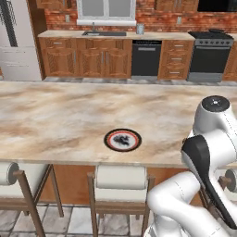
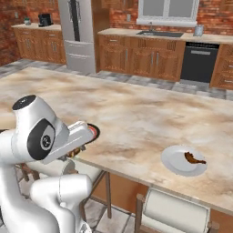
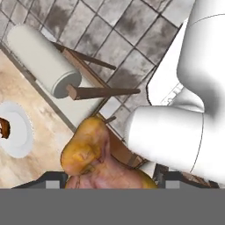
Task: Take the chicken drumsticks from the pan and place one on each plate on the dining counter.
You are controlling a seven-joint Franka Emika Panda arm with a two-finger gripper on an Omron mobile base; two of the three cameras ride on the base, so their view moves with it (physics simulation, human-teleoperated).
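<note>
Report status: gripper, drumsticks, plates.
Gripper shut on golden drumstick, carried off the counter edge over the stools. White plate already holds dark drumstick. Red-rimmed plate on dining counter has no drumstick. Nothing in the way.

site: i was driving in a home kitchen | evidence: brick walls, wooden cabinets (image 1: 88,58), sink (image 1: 104,33), black stove (image 1: 210,55), steel fridge (image 2: 79,34), marbled dining counter (image 1: 69,115) with stools (image 1: 122,185)

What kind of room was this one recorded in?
A home-style kitchen, rendered: a marbled dining counter with stools, wooden cabinets against brick walls, a black stove and a steel fridge.
</note>
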